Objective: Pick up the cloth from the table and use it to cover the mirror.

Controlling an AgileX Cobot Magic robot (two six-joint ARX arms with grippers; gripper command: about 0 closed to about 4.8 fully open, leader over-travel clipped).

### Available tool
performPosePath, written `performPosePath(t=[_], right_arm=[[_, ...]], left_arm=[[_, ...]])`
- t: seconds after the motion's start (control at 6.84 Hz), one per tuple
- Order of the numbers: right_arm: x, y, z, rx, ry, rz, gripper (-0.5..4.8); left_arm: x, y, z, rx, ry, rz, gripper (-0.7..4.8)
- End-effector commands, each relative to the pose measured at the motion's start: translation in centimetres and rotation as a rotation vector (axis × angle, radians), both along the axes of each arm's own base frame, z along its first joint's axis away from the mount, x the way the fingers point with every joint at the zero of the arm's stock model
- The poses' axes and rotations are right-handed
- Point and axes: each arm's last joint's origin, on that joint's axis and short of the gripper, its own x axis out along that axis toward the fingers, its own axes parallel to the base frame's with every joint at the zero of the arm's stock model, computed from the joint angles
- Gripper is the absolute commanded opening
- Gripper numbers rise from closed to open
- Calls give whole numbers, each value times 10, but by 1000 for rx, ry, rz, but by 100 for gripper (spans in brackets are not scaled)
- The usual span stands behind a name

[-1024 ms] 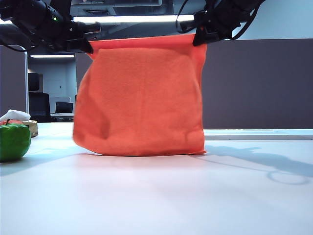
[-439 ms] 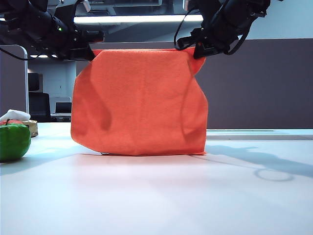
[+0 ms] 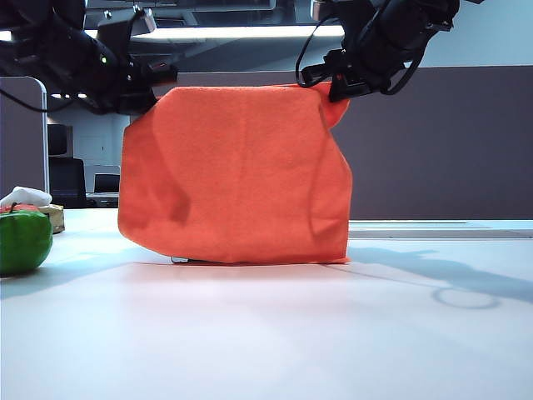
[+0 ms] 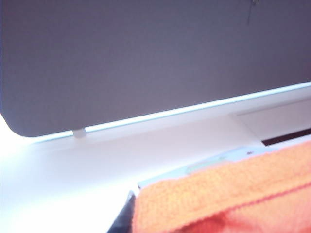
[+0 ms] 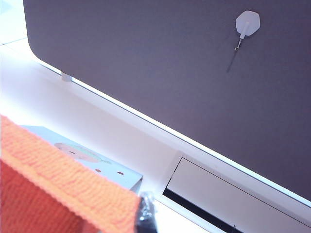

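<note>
The orange cloth [image 3: 237,175] hangs as a wide sheet with its lower edge resting on the white table [image 3: 266,333]. My left gripper [image 3: 152,86] is shut on its top left corner. My right gripper [image 3: 337,86] is shut on its top right corner. In the exterior view the mirror is hidden behind the cloth. In the left wrist view the mirror's top edge [image 4: 204,166] shows just beyond the cloth [image 4: 233,194], beside a dark fingertip [image 4: 125,219]. The right wrist view shows the cloth [image 5: 53,191], a fingertip [image 5: 146,213] and the mirror [image 5: 92,162] behind.
A green pepper [image 3: 21,242], a white rag [image 3: 25,197] and a small box [image 3: 55,218] lie at the far left. A grey-brown partition wall [image 3: 441,142] stands behind the table, with a white pin [image 5: 247,23] on it. A dark slot [image 5: 204,206] runs along the table's back.
Both grippers have come down with the cloth's top edge. The cloth now sags more, and its top corners fold down at the grippers.
</note>
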Motion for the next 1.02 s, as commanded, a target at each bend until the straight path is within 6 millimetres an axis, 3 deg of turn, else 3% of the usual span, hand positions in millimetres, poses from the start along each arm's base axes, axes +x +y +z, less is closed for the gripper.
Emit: performPosePath(t=[0.15, 0.59, 1.02], right_arm=[[0, -3, -7, -40, 73, -35, -5], [2, -2, 5, 14, -43, -37, -5], [15, 0, -17, -2, -9, -48, -5]], left_arm=[[3, 3, -9, 20, 57, 46, -5], [3, 3, -9, 23, 63, 52, -5], [3, 4, -11, 34, 83, 77, -5]])
